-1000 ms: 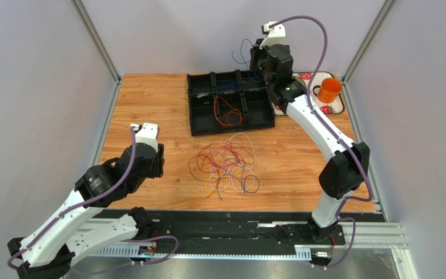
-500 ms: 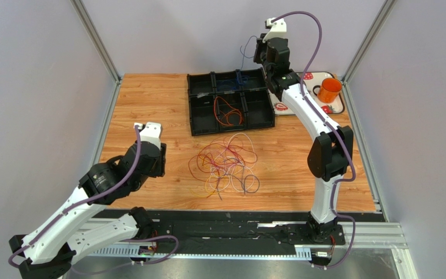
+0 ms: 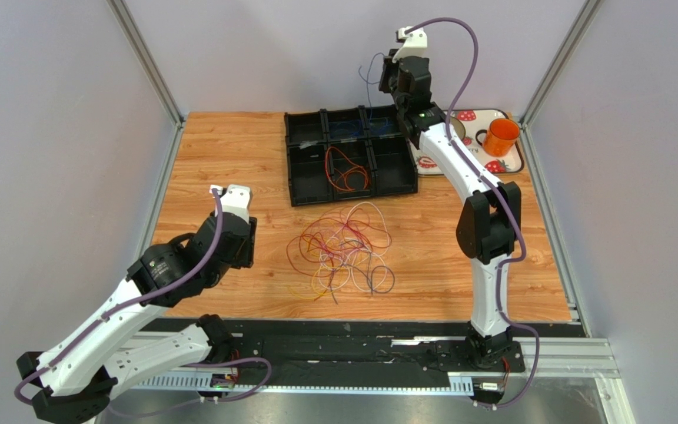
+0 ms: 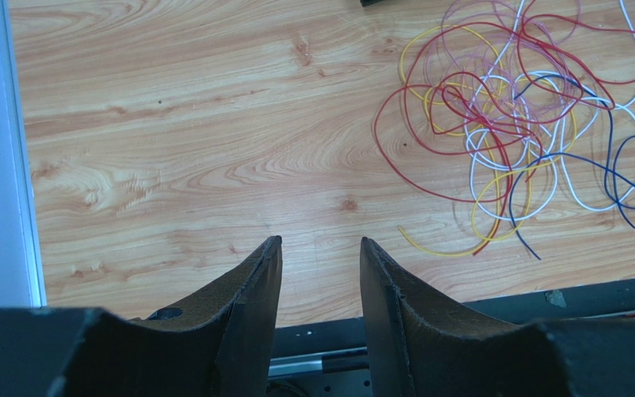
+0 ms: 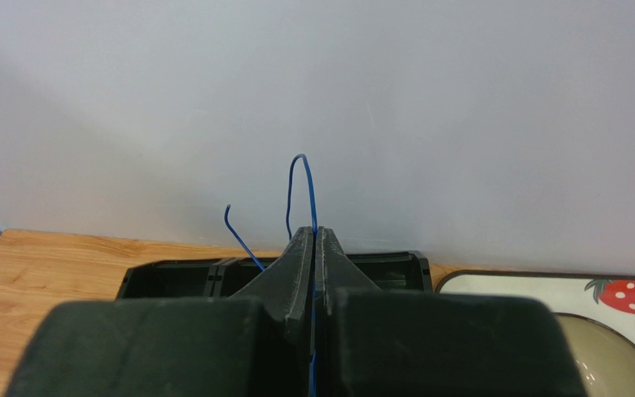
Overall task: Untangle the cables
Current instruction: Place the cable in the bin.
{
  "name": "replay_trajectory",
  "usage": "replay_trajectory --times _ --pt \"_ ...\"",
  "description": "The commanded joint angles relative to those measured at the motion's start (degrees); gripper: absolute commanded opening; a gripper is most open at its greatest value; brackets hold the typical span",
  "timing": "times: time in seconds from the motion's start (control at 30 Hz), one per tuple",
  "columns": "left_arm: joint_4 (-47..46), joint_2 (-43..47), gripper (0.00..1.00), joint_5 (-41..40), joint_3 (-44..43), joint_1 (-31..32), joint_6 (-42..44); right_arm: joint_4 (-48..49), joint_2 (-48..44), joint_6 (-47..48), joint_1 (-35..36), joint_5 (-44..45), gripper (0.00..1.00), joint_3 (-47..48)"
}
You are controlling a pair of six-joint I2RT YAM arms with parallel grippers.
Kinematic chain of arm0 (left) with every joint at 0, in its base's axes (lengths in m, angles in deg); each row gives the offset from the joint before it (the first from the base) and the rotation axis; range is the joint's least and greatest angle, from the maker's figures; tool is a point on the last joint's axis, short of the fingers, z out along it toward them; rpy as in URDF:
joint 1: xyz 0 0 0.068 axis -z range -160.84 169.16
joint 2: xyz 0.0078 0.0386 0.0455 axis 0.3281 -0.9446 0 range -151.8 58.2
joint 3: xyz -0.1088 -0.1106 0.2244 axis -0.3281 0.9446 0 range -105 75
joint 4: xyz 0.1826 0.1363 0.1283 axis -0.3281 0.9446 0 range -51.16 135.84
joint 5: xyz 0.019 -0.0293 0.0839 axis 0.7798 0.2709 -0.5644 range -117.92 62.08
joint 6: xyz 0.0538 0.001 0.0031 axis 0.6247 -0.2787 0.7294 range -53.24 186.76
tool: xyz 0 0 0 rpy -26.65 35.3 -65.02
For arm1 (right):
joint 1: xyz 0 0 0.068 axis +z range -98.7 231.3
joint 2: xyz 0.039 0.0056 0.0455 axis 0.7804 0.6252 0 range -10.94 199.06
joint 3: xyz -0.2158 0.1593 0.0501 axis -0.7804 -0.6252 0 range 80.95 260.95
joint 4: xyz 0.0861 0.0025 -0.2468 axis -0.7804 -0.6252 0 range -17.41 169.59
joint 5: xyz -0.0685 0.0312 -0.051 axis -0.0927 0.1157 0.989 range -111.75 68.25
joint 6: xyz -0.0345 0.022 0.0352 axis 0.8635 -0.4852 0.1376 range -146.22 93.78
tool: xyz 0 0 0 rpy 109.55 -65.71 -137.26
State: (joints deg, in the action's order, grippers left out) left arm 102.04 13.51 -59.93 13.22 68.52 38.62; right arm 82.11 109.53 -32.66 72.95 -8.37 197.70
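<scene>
One blue cable (image 5: 305, 178) pinched between pressed-together fingers of right gripper (image 5: 313, 240), held high above tray (image 3: 307, 187) near table (image 3: 228, 159) far edge, likely for sorting. Left gripper (image 4: 321, 256) spread, empty, near cables (image 3: 344, 247) tangled mid-table.

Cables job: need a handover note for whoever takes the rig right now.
Right gripper: shut on a blue cable, held high over the back of the black tray.
Left gripper: open, empty, over bare table to the left of the tangle.
Done: an orange cable lies in the tray's front middle compartment.
Left: put the blue cable in a compartment, then pull the red, yellow, white, purple and blue cables out of the tangle one by one.
</scene>
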Motion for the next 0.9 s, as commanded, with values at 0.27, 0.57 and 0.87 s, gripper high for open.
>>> replay_trajectory --times 0.27,0.57,0.87 --pt "-1.2 -0.8 0.49 -0.2 0.1 -0.1 0.6 2.3 4.3 -2.6 -2.3 -0.6 0.0 0.3" --pt "-1.1 -1.3 0.49 -0.3 -0.1 -0.1 0.6 0.7 3.9 -3.8 -2.8 -0.3 0.0 -1.0" --pt "-1.2 -0.9 0.49 -0.2 0.0 -0.1 0.6 -6.0 5.7 -6.1 -3.0 3.8 0.0 -0.6"
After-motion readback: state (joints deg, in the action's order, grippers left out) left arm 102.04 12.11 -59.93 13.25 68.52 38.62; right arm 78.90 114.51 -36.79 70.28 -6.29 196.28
